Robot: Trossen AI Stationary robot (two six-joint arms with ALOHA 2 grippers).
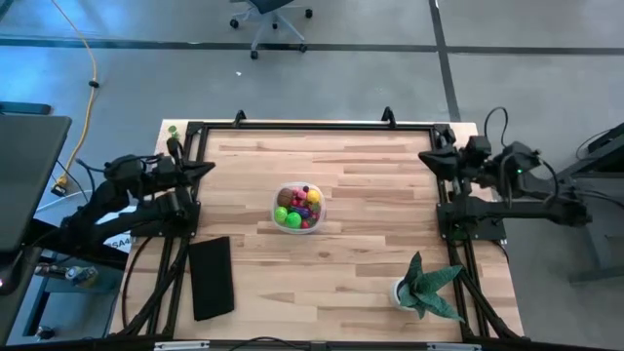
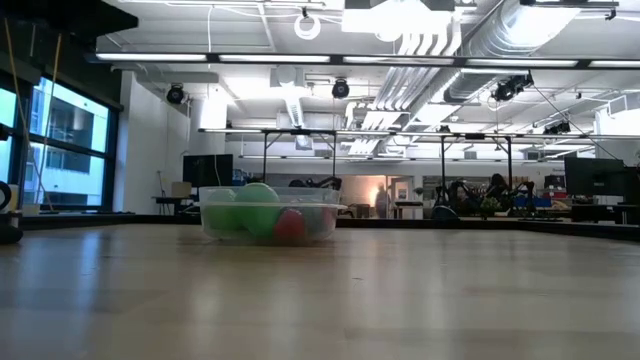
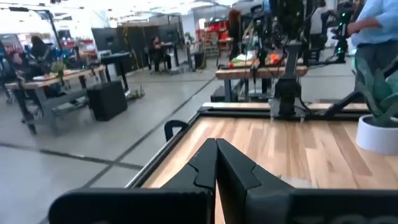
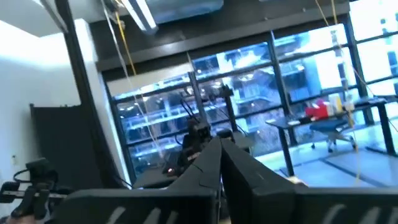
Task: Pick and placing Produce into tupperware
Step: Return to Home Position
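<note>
Closed tight and empty, left gripper (image 3: 216,143) sits at the table (image 1: 370,214) left edge, right gripper (image 4: 220,141) likewise at right; tub (image 2: 300,207) of produce (image 1: 297,207) between, untouched.

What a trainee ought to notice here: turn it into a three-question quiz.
1. The produce is: A) scattered loose, B) all in the tupperware, C) held by an arm.
2. True or false: the left gripper and the right gripper are both shut and empty, drawn back to opposite sides.
3. Fill in: the black slab lies on the ___ arm's side, the potted plant on the ___ arm's.
Key: 1 B; 2 true; 3 left, right.
</note>
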